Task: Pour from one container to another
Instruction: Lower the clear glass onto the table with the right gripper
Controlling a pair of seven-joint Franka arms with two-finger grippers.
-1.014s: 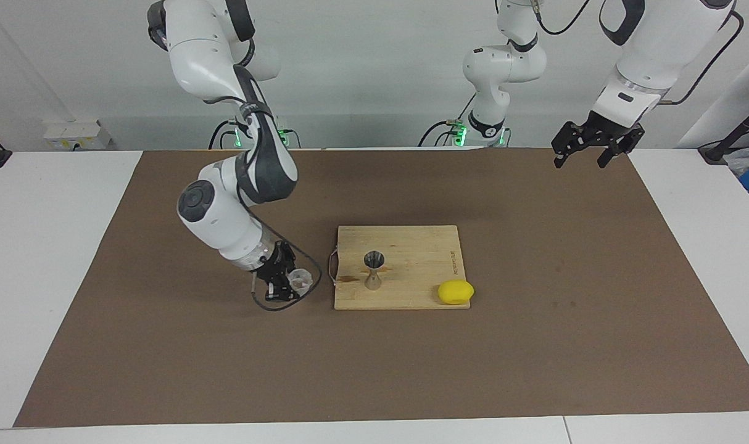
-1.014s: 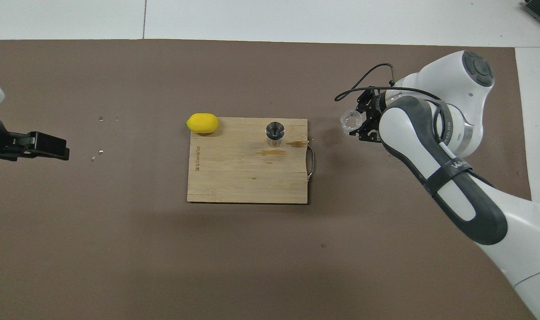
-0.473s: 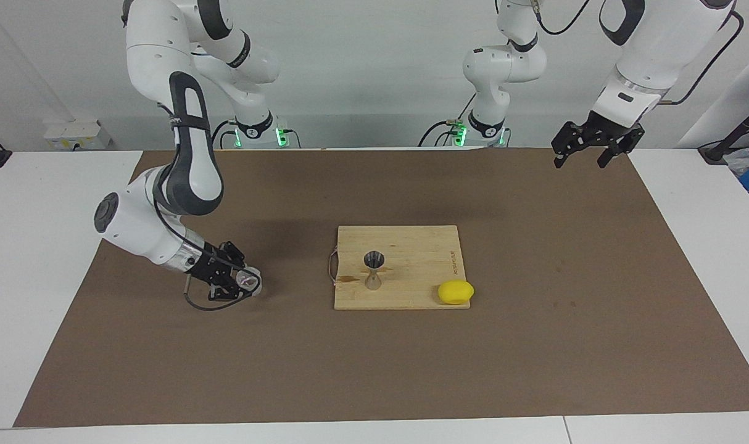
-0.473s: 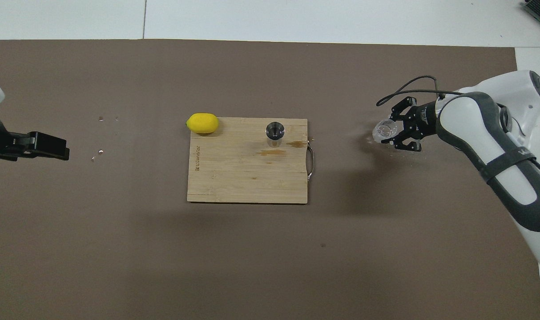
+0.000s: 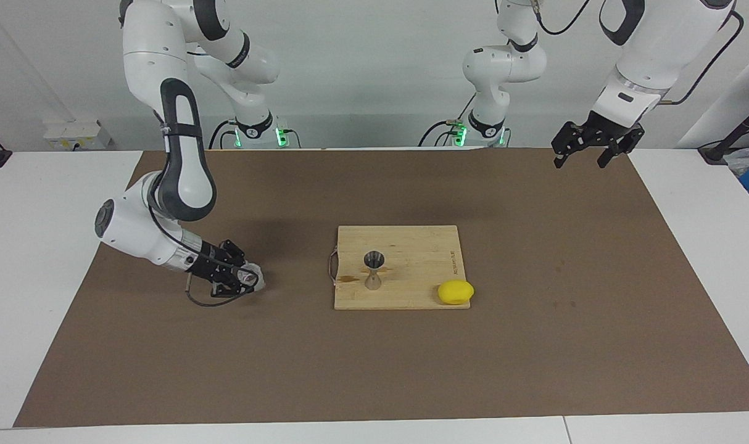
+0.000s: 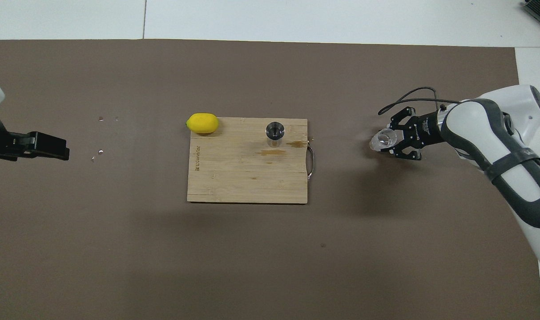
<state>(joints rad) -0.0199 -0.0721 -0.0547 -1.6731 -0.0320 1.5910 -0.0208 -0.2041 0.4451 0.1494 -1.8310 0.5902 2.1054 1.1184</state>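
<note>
Low over the mat, the glass cup [image 5: 250, 279] is clamped in the right gripper [image 5: 242, 280], the jigger [image 5: 374, 269] standing upright on the board [image 5: 411, 246] toward nine o'clock in the facing view; the left gripper [image 5: 587, 148] is held apart, waiting

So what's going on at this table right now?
The right end effector is shut on the glass cup, low over the brown mat toward the right arm's end of the table. The steel jigger stands upright on the cutting board, with a lemon at the board's corner. The left end effector waits open in the air.
</note>
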